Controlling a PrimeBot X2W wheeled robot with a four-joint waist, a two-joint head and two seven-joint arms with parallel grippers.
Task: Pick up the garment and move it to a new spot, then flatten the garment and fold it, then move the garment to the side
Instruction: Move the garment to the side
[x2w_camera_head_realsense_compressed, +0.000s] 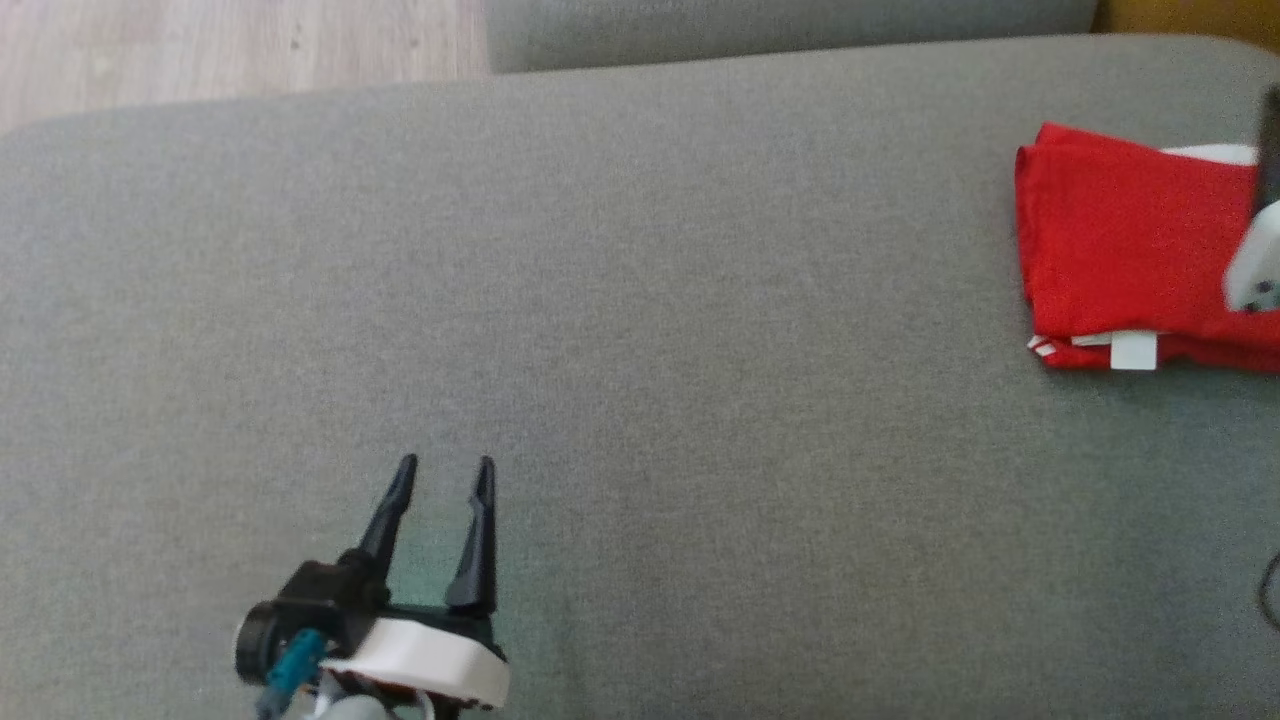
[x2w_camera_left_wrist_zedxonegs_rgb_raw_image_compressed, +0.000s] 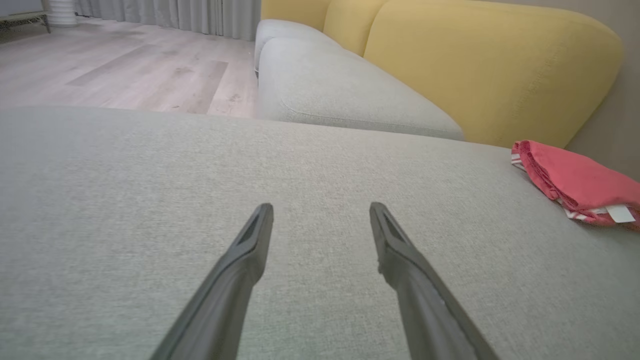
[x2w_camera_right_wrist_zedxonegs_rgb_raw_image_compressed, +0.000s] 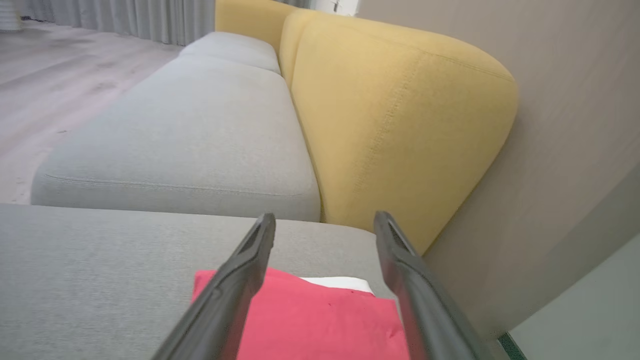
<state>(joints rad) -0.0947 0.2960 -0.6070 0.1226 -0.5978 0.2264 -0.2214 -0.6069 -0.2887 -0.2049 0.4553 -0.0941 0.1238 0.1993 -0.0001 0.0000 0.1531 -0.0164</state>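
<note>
The garment (x2w_camera_head_realsense_compressed: 1120, 245) is red with white trim and a white label. It lies folded flat at the right side of the grey cushion (x2w_camera_head_realsense_compressed: 640, 330). It also appears at the far right in the left wrist view as the red garment (x2w_camera_left_wrist_zedxonegs_rgb_raw_image_compressed: 580, 182). My left gripper (x2w_camera_head_realsense_compressed: 445, 465) rests open at the lower left, far from the cloth, its fingers spread (x2w_camera_left_wrist_zedxonegs_rgb_raw_image_compressed: 322, 207) over bare fabric. My right gripper (x2w_camera_right_wrist_zedxonegs_rgb_raw_image_compressed: 325, 217) is open above the garment (x2w_camera_right_wrist_zedxonegs_rgb_raw_image_compressed: 320, 320), nothing between its fingers. Part of the right arm (x2w_camera_head_realsense_compressed: 1262, 240) covers the cloth's right edge.
A second grey seat cushion (x2w_camera_right_wrist_zedxonegs_rgb_raw_image_compressed: 190, 145) lies beyond this one, with yellow backrests (x2w_camera_right_wrist_zedxonegs_rgb_raw_image_compressed: 395, 120) along the right and a beige wall behind. Wooden floor (x2w_camera_left_wrist_zedxonegs_rgb_raw_image_compressed: 120, 65) lies past the cushion's far left edge. A dark cable loop (x2w_camera_head_realsense_compressed: 1270, 590) shows at the right border.
</note>
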